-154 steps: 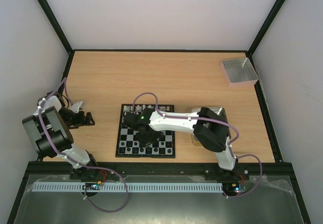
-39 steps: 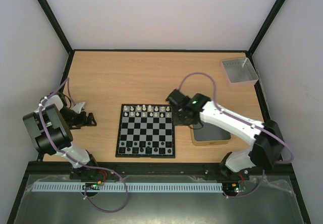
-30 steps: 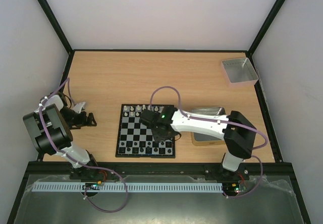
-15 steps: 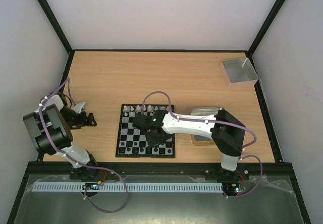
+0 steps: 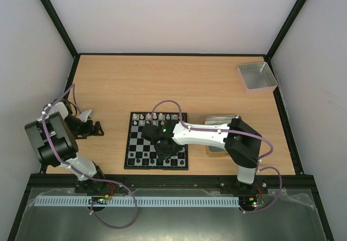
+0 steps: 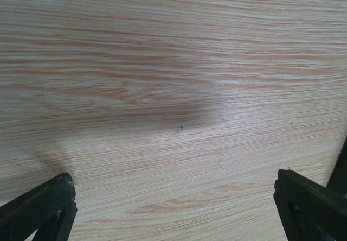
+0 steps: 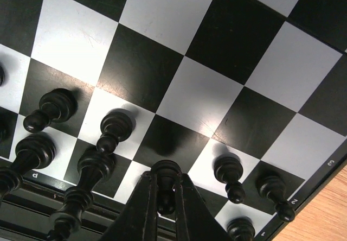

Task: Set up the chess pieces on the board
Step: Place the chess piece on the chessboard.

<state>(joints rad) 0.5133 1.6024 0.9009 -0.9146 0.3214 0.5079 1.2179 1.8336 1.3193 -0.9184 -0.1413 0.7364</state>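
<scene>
The chessboard (image 5: pixel 142 143) lies in the middle of the table, white pieces (image 5: pixel 147 116) along its far row and black pieces (image 5: pixel 142 157) along its near rows. My right gripper (image 5: pixel 164 150) hovers low over the board's near side. In the right wrist view it (image 7: pixel 165 197) is shut on a black pawn (image 7: pixel 165 177), held just above a black square (image 7: pixel 172 140). Black pawns (image 7: pixel 113 129) and taller black pieces (image 7: pixel 87 176) stand around it. My left gripper (image 5: pixel 96 128) is open and empty over bare wood left of the board; its fingertips (image 6: pixel 40 208) show at the frame's corners.
A metal tin (image 5: pixel 212 120) lies right of the board, partly under my right arm. A grey square tray (image 5: pixel 257 76) sits at the far right corner. Black frame posts and white walls bound the table.
My right arm swung from the tin on the right to the board's near side, bringing the black pawn, and has lowered slightly in the last half second. The left arm has not moved.
</scene>
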